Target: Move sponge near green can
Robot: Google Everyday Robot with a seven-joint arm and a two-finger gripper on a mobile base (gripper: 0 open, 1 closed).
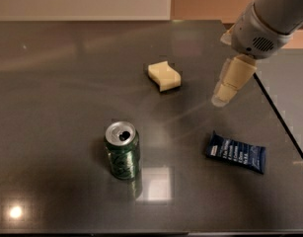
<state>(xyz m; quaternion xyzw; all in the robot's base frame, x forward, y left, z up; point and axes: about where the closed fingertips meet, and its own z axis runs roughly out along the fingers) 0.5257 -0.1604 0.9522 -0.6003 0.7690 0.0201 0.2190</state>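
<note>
The pale yellow sponge (164, 75) with wavy sides lies flat on the dark table, a little past its middle. The green can (122, 150) stands upright nearer the front, silver top with its opening facing up. It is well apart from the sponge, below and to its left. My gripper (221, 98) hangs from the arm entering at the upper right, cream fingers pointing down and left. It is above the table to the right of the sponge, touching nothing.
A flat dark blue snack wrapper (236, 152) lies on the table at the right, below the gripper. The dark glossy table (52, 107) ends at a right edge (279, 117) just beyond the wrapper. A pale wall runs behind the far edge.
</note>
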